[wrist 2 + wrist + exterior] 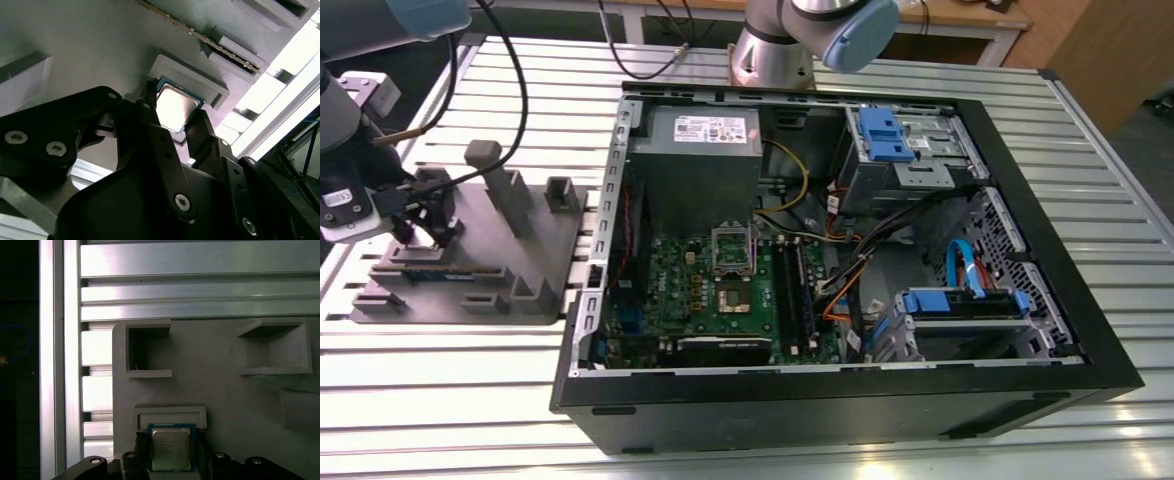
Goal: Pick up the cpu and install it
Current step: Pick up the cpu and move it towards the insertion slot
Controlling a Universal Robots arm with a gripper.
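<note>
One small flat square silvery-grey metal cpu [171,447] sits in a shallow pocket near an edge of the single grey moulded fixture block [225,390] in both wrist views. The one black two-finger gripper [424,228] is clamped on its two sides, covering those edges. The exterior view adds one open black computer case [1067,330] just beside the block on the slatted metal table [854,440].

Raised pocket rim [170,412] walls cpu [171,448] one side; fixture posts [500,180] stand near tool [427,238].
</note>
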